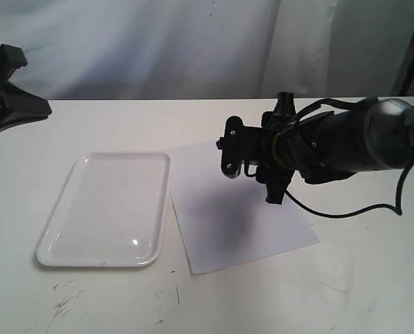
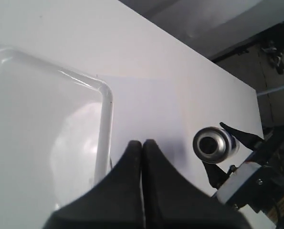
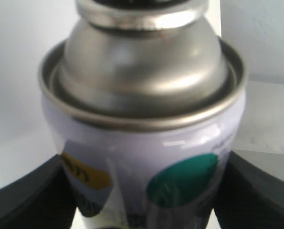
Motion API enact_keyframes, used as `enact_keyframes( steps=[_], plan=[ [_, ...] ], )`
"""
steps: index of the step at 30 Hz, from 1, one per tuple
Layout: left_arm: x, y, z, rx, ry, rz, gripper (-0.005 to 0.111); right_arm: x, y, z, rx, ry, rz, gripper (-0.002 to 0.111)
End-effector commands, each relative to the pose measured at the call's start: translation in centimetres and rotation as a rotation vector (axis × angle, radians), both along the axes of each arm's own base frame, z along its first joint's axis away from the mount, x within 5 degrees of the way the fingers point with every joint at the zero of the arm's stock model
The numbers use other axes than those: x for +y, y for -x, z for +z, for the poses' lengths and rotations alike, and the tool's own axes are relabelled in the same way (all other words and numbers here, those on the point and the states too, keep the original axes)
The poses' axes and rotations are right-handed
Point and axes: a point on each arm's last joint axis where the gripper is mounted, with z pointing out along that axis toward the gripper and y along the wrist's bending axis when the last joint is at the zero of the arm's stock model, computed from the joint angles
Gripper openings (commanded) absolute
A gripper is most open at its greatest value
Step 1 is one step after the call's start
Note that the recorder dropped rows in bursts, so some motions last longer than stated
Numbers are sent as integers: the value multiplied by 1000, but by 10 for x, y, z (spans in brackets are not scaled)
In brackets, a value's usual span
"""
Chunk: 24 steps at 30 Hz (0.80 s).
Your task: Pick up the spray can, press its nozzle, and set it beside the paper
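2 black fingers (image 3: 27,200) of the right gripper (image 3: 142,195) are clamped against opposite sides of the spray can (image 3: 142,143), which is held between them clear of the bench (image 1: 346,292). Its silver shoulder, 1 green dot and 1 yellow dot are seen close up in the right wrist view. The nozzle (image 3: 137,2) is cut by the frame's edge and shows only as a dark sliver. In the exterior view the right gripper is held above the far right part of the paper (image 1: 248,229), on which a shadow is cast; the can itself cannot be made out there. The paper lies flat near the bench's middle, slightly skewed, with its left edge just beside the white tray (image 1: 102,264). The tray is set on the left half, about midway between the far and near edges. The left gripper (image 2: 142,143) is seen by the far left edge, its jaws pressed together on nothing.
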Motion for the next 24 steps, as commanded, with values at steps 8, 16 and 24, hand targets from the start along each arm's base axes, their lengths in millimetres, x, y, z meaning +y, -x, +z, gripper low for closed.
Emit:
enact_keyframes(
  steps=[8,16,24],
  plan=[
    [-22,-39,-28,78,211,-240,0,-1,-4,-3,-22,26,-41,0],
    [-29,-53,-57,132,276,-311,0,11,-1,-8,-73,-31,-108,0],
    [-67,-79,-66,174,211,-416,0,15,1,-9,-75,-55,-126,0]
  ],
)
